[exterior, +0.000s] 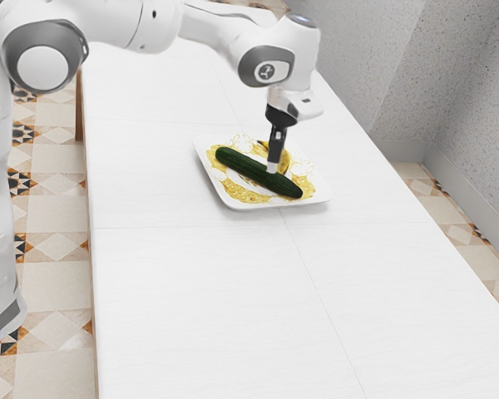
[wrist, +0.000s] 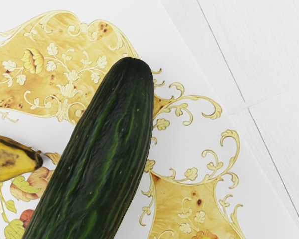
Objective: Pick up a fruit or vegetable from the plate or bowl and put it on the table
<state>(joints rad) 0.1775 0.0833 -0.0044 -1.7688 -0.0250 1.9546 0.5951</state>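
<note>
Exterior view: the black gripper [exterior: 272, 169], pointing down over the plate, meets the outline of the cucumber [exterior: 239, 165] between its middle and the end toward the exterior view's right. The jaws are seen edge-on, so whether they are spread or pressed together cannot be told, nor whether they touch or pinch the cucumber. The cucumber lies diagonally across the patterned white plate [exterior: 314, 199], which rests on the white table [exterior: 191, 316]. The banana [exterior: 284, 156], also on the plate, is partly hidden behind the gripper.

Wrist view: one rounded cucumber end is visible, the other cut off by the frame; the banana, its dark tip pointing toward the cucumber, is likewise cut off. The two lie apart.
</note>
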